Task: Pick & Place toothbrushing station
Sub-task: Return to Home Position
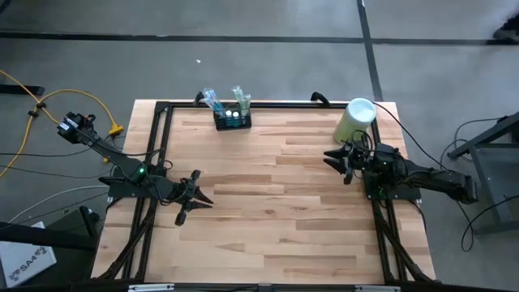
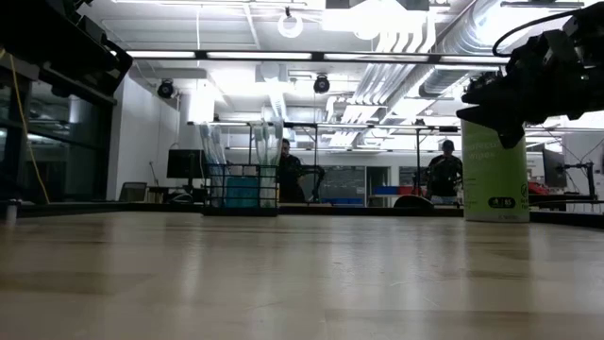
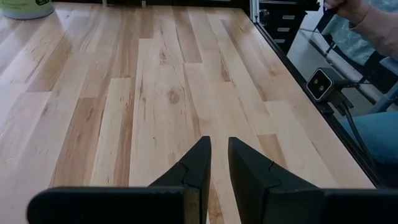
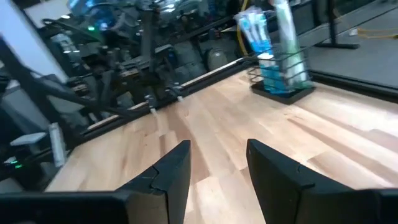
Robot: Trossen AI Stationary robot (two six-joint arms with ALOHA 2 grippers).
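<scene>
Left gripper [image 3: 217, 143] barely parted, right gripper [image 4: 219, 146] spread, both empty, well apart from toothbrushing station [image 1: 232, 122]: judged light, rigid, tippy; grasp wire rim.

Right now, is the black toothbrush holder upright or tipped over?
Upright. The holder stands flat on its base at the far edge of the table, and the toothbrushes in it point upward.

toothbrushing station [image 1: 232, 119] at table [image 1: 268, 203] rear, cylinder [image 1: 355, 120] to its right
</scene>
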